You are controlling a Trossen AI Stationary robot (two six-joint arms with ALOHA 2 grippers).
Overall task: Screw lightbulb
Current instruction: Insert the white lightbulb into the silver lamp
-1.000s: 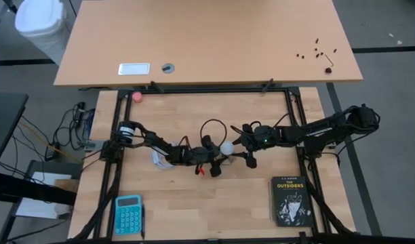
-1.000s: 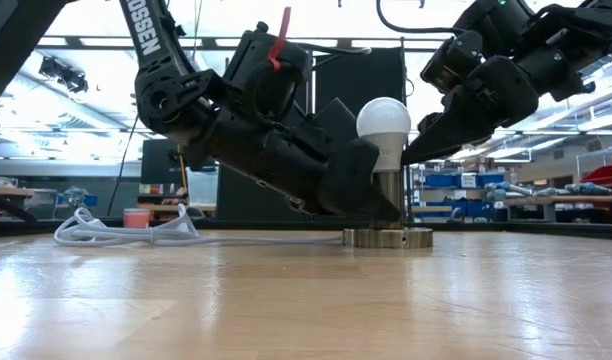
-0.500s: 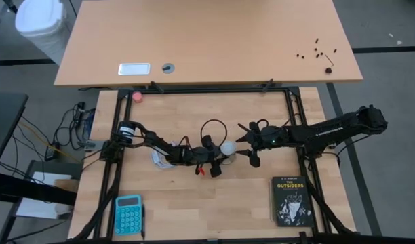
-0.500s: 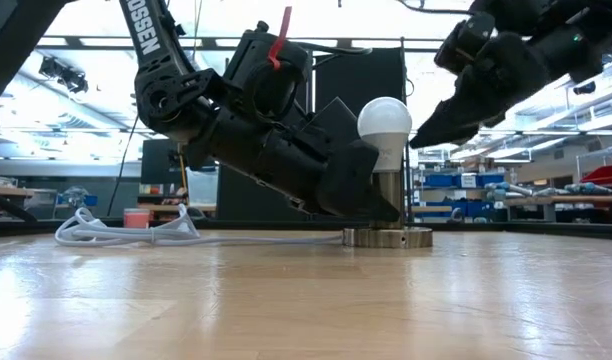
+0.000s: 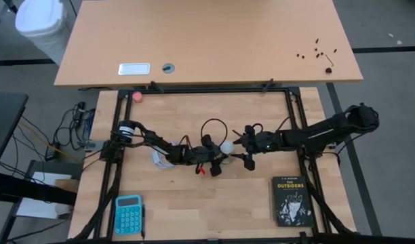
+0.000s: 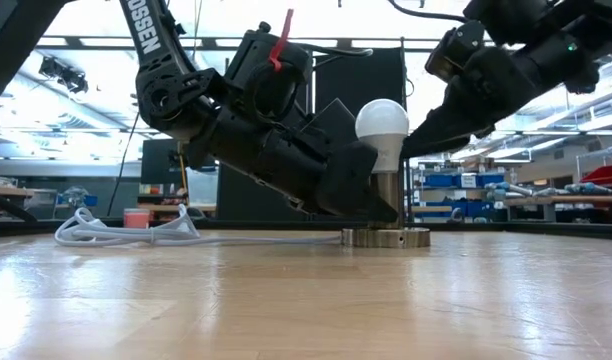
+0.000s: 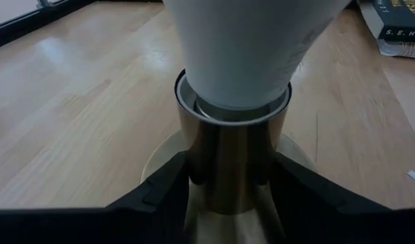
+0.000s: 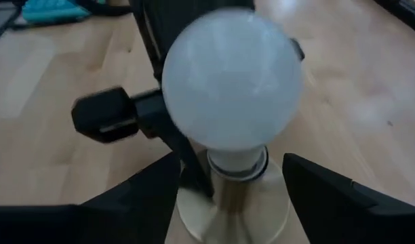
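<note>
The white lightbulb point(image 6: 383, 122) stands upright with its neck in a brass socket tube point(image 6: 388, 200), which rises from a round base disc point(image 6: 386, 237) at mid-table. My left gripper point(image 7: 228, 200) comes in low from the table's left and is shut on that tube. My right gripper point(image 8: 238, 203) is open and comes from the table's right, slanting down. Its two fingers point(image 8: 146, 193) stand wide on either side of the bulb without touching it. From above, the bulb point(image 5: 226, 147) shows between the two grippers. My left gripper pinches the brass socket tube point(image 7: 228, 163) between its two fingers point(image 7: 163, 193), just below the tube's rim. The fingers come from the table's left, slanting slightly down, and lie across the tube. The tube stands upright on its disc, which rests on the table.
A white cord point(image 6: 116, 232) lies bundled on the table left of the socket. A black book point(image 5: 290, 200) lies at the near right, a blue calculator point(image 5: 128, 213) at the near left, and a pink cylinder point(image 5: 136, 96) at the far left.
My right gripper has drawn a little up and away from the bulb toward the table's right edge, then come back close beside it. The bulb, the socket and my left gripper have kept still.
</note>
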